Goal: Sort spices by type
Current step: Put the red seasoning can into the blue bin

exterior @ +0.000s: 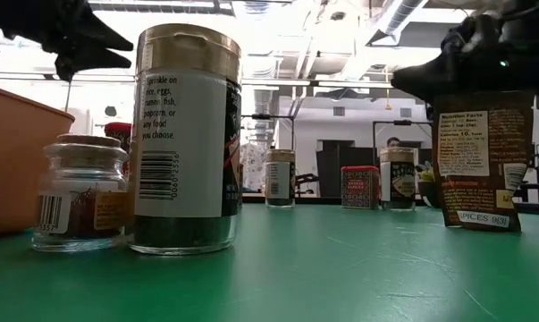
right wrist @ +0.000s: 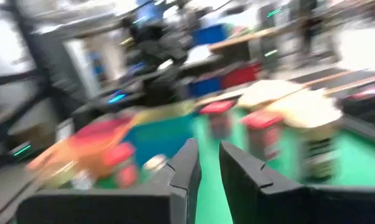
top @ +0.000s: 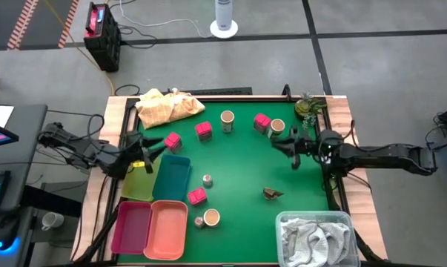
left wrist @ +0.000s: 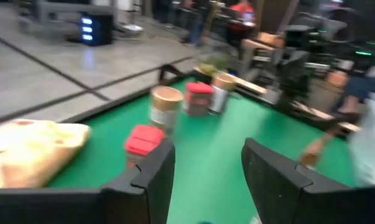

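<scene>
On the left, the left gripper (top: 150, 153) hangs open and empty over the trays (top: 170, 178), near a red packet (top: 172, 140), while jars (top: 227, 119) wait far back and the right gripper (top: 281, 141), nearly closed, holds nothing.

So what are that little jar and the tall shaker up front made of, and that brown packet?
The small jar looks like clear glass: ribbed, see-through walls, a dark lid. The tall shaker seems clear plastic or glass under a white paper label, with a shiny gold-tan cap, probably plastic. The brown packet looks like a printed matte paper or foil pouch; which one is unclear.
</scene>
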Available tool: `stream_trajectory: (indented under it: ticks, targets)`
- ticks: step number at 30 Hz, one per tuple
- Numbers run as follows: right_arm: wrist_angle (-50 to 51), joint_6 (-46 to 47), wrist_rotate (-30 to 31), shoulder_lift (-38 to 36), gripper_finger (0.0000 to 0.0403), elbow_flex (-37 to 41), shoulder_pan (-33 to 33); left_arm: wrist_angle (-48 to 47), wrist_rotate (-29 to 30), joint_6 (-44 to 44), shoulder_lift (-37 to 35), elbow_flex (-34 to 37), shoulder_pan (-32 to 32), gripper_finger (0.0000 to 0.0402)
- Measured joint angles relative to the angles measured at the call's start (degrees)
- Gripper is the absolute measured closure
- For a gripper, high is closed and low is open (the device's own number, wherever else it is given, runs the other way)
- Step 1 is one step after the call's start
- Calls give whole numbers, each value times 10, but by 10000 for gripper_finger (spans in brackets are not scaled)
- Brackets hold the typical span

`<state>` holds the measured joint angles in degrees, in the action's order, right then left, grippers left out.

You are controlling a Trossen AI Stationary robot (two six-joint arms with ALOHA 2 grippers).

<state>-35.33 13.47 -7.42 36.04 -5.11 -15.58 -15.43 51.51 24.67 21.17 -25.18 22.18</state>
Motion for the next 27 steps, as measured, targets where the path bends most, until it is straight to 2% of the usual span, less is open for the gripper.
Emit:
stream_trajectory:
  ticks: [2,4,9,12,17,20,23,27]
  targets:
    - [4,-14,28,6,311,-21,-3,-14,-6,3,18,-19,-23,226]
    - [-3,-16,43,13,311,-35,-1,-41,-37,17,37,-40,-51,228]
    - [-5,32,43,20,311,-46,-3,-114,-131,58,88,-91,-127,232]
    - [-1,77,41,23,311,-46,-1,-149,-176,41,131,-116,-173,232]
    - [7,26,26,22,311,-47,-4,-191,-216,14,197,-141,-242,231]
    - [49,-9,26,22,306,-80,-12,-221,-250,3,241,-156,-288,222]
    - [116,-63,26,23,279,-133,-21,-228,-295,-14,286,-168,-332,205]
    - [160,-114,31,36,206,-202,-23,-229,-340,-39,342,-192,-383,177]
